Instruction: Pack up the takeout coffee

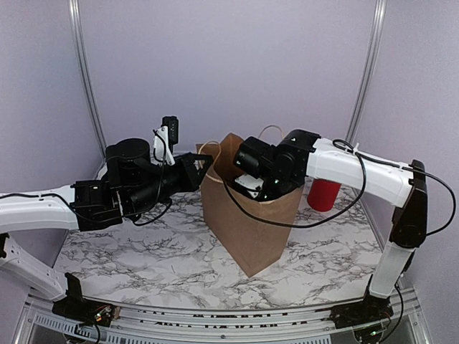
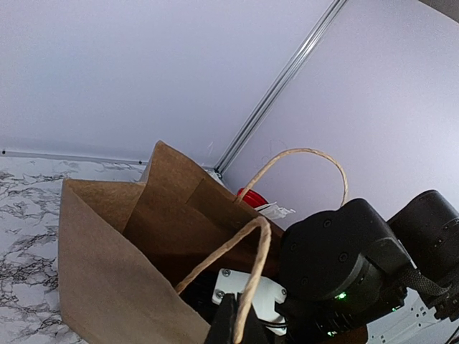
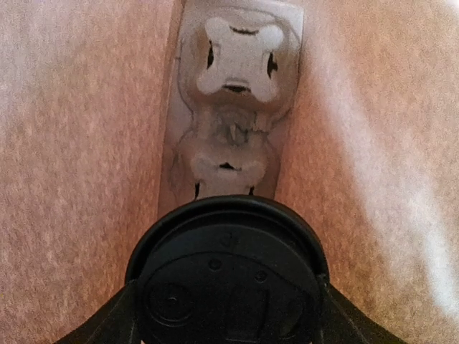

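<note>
Inside the paper bag [image 1: 247, 222] on the desk [image 1: 136, 251], the right gripper [image 3: 226, 322] is clamped on the lidded coffee cup [image 3: 228, 272], above what looks like a cardboard tray [image 3: 237, 93]. At the bag's rim, the left gripper [image 2: 237, 326] is pinched together on a handle [image 2: 252, 265].

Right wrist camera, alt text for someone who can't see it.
The right gripper holds the black-lidded takeout coffee inside a brown paper bag. Beneath, a grey pulp cup tray lies on the bag's floor.
</note>
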`<action>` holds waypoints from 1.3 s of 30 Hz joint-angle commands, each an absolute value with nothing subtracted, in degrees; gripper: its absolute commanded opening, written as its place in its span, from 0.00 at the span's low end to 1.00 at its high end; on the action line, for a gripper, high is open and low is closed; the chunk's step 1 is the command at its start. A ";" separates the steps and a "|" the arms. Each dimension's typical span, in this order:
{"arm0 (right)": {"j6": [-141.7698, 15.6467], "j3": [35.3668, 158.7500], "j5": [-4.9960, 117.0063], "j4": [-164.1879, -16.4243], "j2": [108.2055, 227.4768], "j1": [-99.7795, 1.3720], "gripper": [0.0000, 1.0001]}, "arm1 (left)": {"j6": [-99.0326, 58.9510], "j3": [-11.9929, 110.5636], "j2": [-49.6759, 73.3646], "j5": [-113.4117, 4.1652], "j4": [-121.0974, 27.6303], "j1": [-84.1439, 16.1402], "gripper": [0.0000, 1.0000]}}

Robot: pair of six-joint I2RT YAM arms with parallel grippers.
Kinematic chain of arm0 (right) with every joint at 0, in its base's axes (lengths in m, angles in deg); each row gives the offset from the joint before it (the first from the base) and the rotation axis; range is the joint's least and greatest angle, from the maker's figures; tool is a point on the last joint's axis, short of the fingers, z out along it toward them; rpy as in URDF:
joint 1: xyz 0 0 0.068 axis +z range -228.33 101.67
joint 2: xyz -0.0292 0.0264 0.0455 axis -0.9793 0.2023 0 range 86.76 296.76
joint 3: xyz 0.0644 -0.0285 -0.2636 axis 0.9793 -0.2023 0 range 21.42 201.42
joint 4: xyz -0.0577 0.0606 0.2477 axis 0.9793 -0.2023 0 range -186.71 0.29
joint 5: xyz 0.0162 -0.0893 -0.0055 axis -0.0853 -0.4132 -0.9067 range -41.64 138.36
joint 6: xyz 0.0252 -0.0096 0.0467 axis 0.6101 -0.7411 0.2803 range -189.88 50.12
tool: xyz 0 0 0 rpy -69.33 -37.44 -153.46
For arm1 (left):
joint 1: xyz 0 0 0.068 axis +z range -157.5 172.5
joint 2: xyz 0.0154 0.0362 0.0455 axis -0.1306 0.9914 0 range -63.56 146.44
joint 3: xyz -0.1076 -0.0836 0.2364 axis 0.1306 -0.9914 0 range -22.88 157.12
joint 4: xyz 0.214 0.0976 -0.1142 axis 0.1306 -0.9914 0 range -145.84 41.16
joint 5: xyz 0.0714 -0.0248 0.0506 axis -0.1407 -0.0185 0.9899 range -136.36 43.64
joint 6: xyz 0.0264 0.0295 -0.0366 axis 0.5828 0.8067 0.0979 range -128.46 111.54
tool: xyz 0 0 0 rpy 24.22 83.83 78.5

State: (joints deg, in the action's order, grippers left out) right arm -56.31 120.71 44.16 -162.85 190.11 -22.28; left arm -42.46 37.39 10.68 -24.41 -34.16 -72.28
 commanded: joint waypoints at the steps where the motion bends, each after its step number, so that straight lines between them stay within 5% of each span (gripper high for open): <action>1: -55.96 117.50 44.94 -162.40 191.72 -21.73 0.76 | -41.47 39.17 10.63 -24.19 -34.68 -72.50 0.00; 15: -55.20 122.79 42.62 -164.34 191.73 -21.73 0.82 | -41.59 39.17 10.63 -24.57 -34.69 -72.50 0.00; 17: -55.08 125.07 42.04 -165.19 191.72 -21.73 0.95 | -41.59 39.25 10.70 -24.57 -34.61 -72.50 0.00; 39: -53.10 132.77 39.26 -165.38 190.99 -21.77 1.00 | -41.43 39.52 10.71 -24.57 -34.64 -72.49 0.00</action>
